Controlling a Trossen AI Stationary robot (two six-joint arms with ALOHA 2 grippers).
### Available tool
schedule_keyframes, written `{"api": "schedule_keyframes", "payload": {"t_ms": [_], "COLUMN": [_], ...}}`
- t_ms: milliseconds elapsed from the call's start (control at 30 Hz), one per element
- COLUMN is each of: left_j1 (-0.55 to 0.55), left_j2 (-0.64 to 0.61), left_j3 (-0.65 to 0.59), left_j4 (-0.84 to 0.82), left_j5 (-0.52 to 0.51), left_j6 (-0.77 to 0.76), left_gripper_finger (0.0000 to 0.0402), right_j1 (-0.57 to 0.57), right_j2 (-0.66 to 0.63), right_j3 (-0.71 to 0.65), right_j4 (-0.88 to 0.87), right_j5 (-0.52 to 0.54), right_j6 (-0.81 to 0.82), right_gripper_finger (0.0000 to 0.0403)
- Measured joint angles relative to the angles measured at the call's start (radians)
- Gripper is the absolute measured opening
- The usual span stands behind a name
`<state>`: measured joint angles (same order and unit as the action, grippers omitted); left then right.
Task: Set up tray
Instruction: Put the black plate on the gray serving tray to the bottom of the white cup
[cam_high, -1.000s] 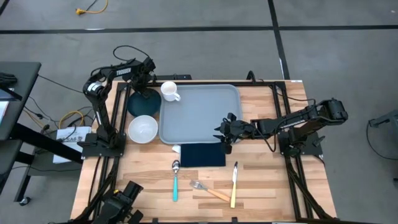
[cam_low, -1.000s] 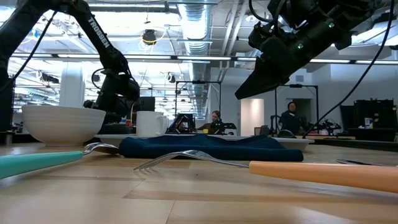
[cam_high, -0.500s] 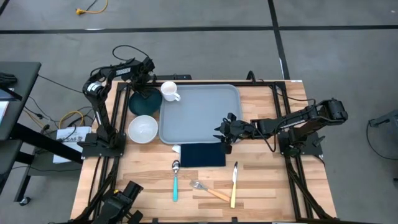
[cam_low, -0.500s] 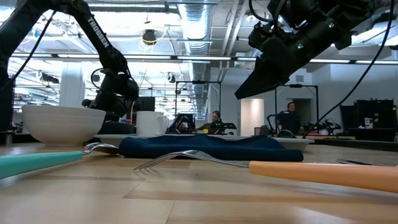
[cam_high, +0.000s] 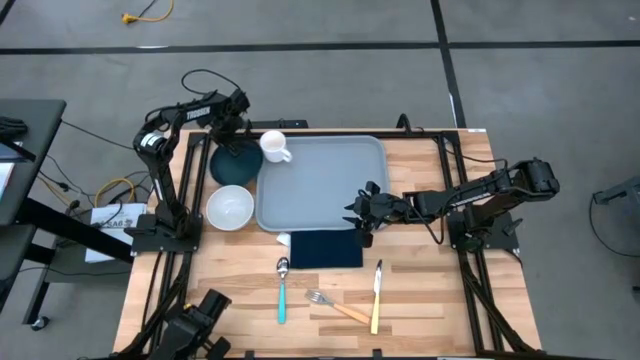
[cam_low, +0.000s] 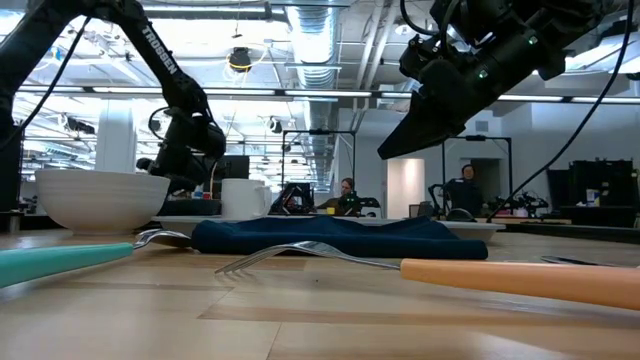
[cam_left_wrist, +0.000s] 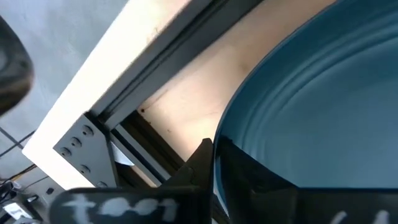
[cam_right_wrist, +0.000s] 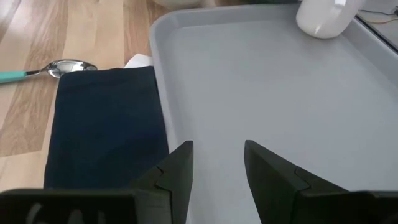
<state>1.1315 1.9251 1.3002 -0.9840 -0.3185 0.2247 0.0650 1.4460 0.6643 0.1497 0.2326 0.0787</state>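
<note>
High view: the tray (cam_high: 325, 185) lies flat at the centre of the tabletop (cam_high: 430, 290), a white mug (cam_high: 273, 148) at its upper-left corner and a navy napkin (cam_high: 325, 248) just below its lower edge. The left pincer (cam_high: 228, 128), in the upper left of the frame, is pressed together on the rim of the teal plate (cam_high: 232, 167), left of the tray. The right pincer (cam_high: 357, 213) hangs spread over the tray's lower-right part, pinching nothing.
</note>
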Motion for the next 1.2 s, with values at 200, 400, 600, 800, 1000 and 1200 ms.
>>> {"api": "schedule_keyframes", "payload": {"t_ms": [200,400,600,800,1000,1200], "left_j1": [-0.013,-0.016,-0.019,-0.033,-0.062,-0.094], "left_j2": [0.000,0.000,0.000,0.000,0.000,0.000], "left_j3": [0.046,0.093,0.144,0.227,0.348,0.473], "left_j4": [-0.055,-0.152,-0.221,-0.282,-0.381,-0.530], "left_j5": [-0.087,-0.166,-0.231,-0.307,-0.351,-0.381], "left_j6": [-0.004,-0.026,-0.050,-0.099,-0.140,-0.190], "left_gripper_finger": [0.0000,0.0000,0.0000,0.0000,0.0000,0.0000], "right_j1": [0.000,0.000,0.000,0.000,0.000,0.000], "right_j2": [0.000,0.000,0.000,0.000,0.000,0.000], "right_j3": [0.000,0.000,0.000,0.000,0.000,0.000], "right_j4": [0.000,0.000,0.000,0.000,0.000,0.000], "right_j5": [0.000,0.000,0.000,0.000,0.000,0.000], "right_j6": [0.000,0.000,0.000,0.000,0.000,-0.001], "right_gripper_finger": [0.0134,0.0134,0.0134,0.0134,0.0134,0.0134]}}
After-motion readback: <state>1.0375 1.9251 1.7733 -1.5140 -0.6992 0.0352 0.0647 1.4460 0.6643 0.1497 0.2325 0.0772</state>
